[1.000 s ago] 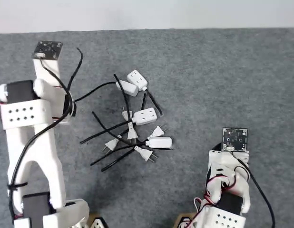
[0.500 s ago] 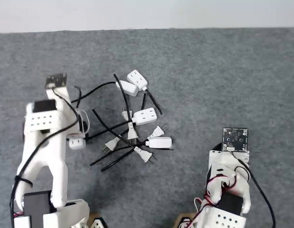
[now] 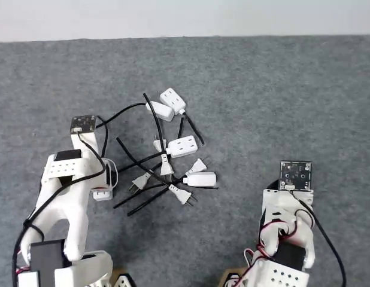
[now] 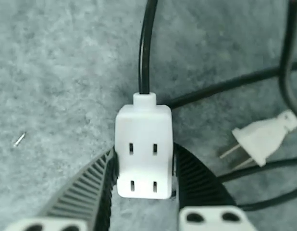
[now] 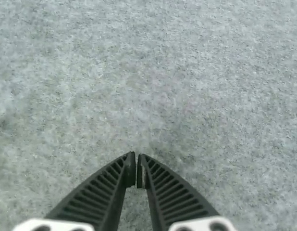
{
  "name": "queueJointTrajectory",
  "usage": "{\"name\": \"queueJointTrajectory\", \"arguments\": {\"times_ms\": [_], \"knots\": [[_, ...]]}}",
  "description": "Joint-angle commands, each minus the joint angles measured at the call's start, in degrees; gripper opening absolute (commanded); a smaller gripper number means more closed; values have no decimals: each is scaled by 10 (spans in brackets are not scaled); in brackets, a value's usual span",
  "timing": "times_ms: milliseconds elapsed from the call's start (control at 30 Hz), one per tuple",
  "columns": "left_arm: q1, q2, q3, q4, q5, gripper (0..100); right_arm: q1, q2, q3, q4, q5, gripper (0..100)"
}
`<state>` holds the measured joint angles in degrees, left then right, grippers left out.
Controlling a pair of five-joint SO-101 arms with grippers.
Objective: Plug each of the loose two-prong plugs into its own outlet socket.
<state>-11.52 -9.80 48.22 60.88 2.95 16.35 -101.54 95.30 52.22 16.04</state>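
Left wrist view: left gripper (image 4: 143, 156), ribbed black jaws pinching boxy white outlet socket (image 4: 142, 127), four slots, smooth black cord (image 4: 146, 48). Right gripper (image 5: 137, 169) pressed together over fuzzy grey mat (image 5: 139, 67).

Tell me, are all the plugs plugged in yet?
Not yet. None looks plugged in. The left gripper holds one white outlet socket, both its slot pairs empty. Several loose plugs lie on the grey mat beside other sockets. The right gripper is shut, empty.
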Motion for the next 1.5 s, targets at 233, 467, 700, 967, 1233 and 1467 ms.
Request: {"name": "queueJointTrajectory", "arguments": {"times_ms": [233, 467, 700, 967, 1233, 1467], "knots": [[2, -7, -12, 53, -56, 142, 5, -2, 1, -5, 31, 12], [1, -7, -64, 99, -79, 190, 5, -2, 8, -9, 34, 12], [-14, -7, -102, 110, -54, 207, 4, -2, 8, -9, 34, 12], [-45, -51, -153, 189, -100, 203, 2, -2, -2, -6, 30, 12], [-85, -272, 4, 149, -122, 206, -180, 4, -93, 95, 39, 13], [-86, -345, 188, 18, -120, 207, -399, 4, -104, 63, 62, 47]]}}
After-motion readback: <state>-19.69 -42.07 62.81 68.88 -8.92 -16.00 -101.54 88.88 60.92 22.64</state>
